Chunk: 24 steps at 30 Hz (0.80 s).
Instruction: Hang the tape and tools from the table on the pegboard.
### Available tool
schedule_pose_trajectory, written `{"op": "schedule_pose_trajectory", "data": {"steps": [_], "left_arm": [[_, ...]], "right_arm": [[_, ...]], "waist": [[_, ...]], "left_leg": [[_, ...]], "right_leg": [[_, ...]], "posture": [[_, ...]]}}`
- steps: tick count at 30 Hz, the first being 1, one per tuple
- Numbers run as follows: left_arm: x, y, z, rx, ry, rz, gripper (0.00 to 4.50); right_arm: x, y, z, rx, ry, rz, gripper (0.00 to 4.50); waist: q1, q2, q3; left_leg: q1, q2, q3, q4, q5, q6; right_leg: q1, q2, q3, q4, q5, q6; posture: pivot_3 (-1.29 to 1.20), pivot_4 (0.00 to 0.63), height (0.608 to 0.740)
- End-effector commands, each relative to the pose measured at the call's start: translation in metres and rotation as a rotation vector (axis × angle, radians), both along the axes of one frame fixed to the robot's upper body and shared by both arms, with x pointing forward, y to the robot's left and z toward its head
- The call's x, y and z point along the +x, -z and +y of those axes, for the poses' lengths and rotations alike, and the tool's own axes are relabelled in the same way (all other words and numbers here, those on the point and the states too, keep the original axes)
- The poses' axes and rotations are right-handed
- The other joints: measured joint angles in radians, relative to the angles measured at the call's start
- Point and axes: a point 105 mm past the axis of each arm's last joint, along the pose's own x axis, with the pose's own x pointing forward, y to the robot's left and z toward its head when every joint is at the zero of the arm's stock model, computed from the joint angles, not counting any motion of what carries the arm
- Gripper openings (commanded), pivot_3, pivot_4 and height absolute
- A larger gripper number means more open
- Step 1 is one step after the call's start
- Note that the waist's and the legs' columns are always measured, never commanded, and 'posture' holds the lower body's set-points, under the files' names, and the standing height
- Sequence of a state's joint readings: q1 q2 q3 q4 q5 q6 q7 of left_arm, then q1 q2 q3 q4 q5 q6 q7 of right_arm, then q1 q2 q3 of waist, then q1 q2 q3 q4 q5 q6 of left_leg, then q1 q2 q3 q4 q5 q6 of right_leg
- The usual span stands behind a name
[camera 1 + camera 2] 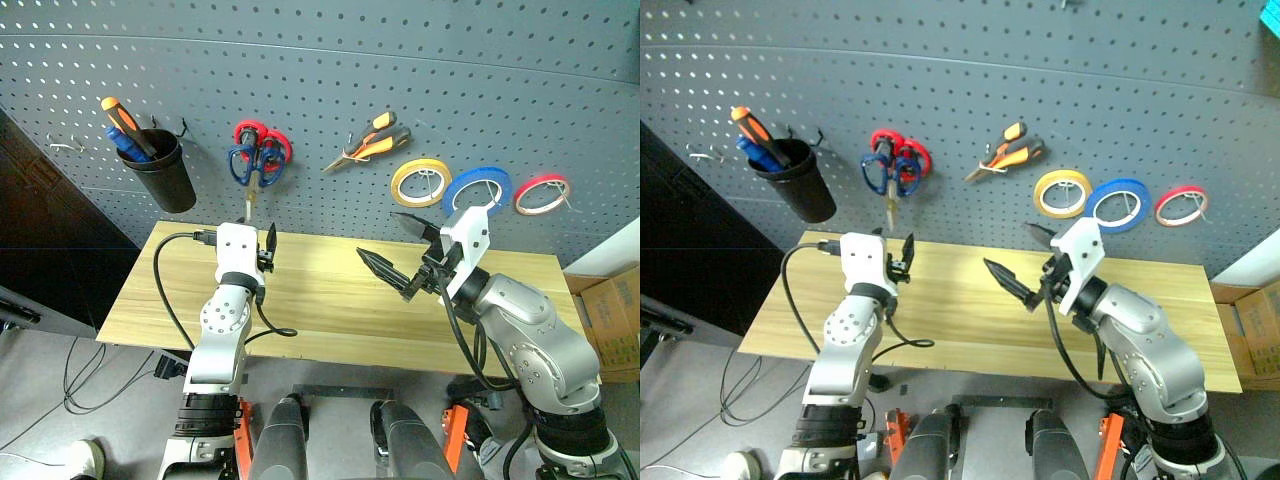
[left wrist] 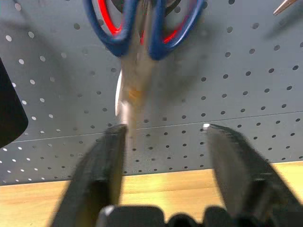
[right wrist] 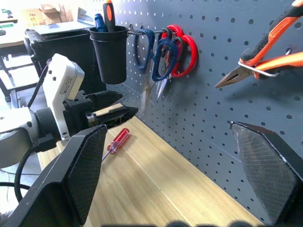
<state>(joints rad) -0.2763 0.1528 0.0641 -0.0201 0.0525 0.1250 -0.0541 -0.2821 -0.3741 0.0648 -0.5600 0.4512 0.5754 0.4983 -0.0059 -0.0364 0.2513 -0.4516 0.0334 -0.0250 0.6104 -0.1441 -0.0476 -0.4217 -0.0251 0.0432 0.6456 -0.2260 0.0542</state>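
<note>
The dark blue-handled scissors (image 1: 243, 165) hang on the dark grey pegboard (image 1: 400, 60) in front of red-handled scissors, blades pointing down. My left gripper (image 2: 165, 137) is open just below them, with the blade tips (image 2: 129, 101) close by one finger. The orange-and-black pliers (image 1: 370, 145) and the blue tape (image 1: 478, 190) hang further right. The small red-handled screwdriver (image 3: 117, 141) lies on the table (image 1: 330, 300) near the left gripper. My right gripper (image 1: 376, 232) hovers open and empty over the middle of the table.
A black cup (image 1: 165, 170) on the pegboard's left holds an orange-and-black screwdriver. A yellow roll (image 1: 420, 182) and a red-pink roll (image 1: 542, 195) flank the blue tape. Cardboard boxes (image 1: 610, 310) stand on the floor past the table's right end.
</note>
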Motion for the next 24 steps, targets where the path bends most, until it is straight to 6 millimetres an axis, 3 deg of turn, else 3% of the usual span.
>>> {"op": "schedule_pose_trajectory", "data": {"steps": [1,9,16,22,24], "left_arm": [[0.001,-0.011,-0.003,-0.001,0.013,-0.043,4.29],[-0.001,-0.006,0.010,-0.030,-0.039,0.002,4.40],[-0.014,0.005,0.044,0.001,-0.142,0.061,4.40],[-0.013,0.032,0.074,-0.045,-0.223,0.235,4.40],[-0.011,0.043,0.083,-0.080,-0.258,0.309,4.40]], "right_arm": [[-0.004,-0.008,-0.002,0.015,0.006,-0.046,4.50],[-0.006,-0.009,0.001,0.035,-0.023,-0.055,4.50],[-0.017,-0.014,0.017,0.116,-0.153,-0.035,4.50],[0.002,0.028,0.034,-0.143,-0.128,0.007,4.50],[0.005,0.033,0.043,-0.179,-0.158,0.020,4.50]], "waist": [[0.000,0.000,0.000],[-0.003,0.000,0.000],[-0.004,0.000,-0.001],[-0.002,0.000,-0.001],[0.000,0.000,-0.001]], "left_leg": [[0.000,0.000,0.000,0.000,0.000,0.000],[0.000,0.000,0.000,0.000,0.000,0.000],[0.000,0.001,0.000,0.000,0.000,0.000],[0.002,0.001,0.000,0.000,0.000,0.000],[0.002,0.001,0.000,0.000,0.000,0.000]], "right_leg": [[0.000,0.000,0.000,0.000,0.000,0.000],[0.000,0.000,0.000,0.000,0.000,0.000],[0.000,0.000,0.000,0.000,0.001,0.001],[0.001,0.000,0.000,0.001,-0.002,-0.004],[0.001,0.000,0.000,0.001,-0.001,-0.005]], "posture": [[-0.04,0.203,0.740],[-0.02,0.198,0.740],[0.02,0.200,0.740],[0.04,0.221,0.740],[0.03,0.227,0.740]]}}
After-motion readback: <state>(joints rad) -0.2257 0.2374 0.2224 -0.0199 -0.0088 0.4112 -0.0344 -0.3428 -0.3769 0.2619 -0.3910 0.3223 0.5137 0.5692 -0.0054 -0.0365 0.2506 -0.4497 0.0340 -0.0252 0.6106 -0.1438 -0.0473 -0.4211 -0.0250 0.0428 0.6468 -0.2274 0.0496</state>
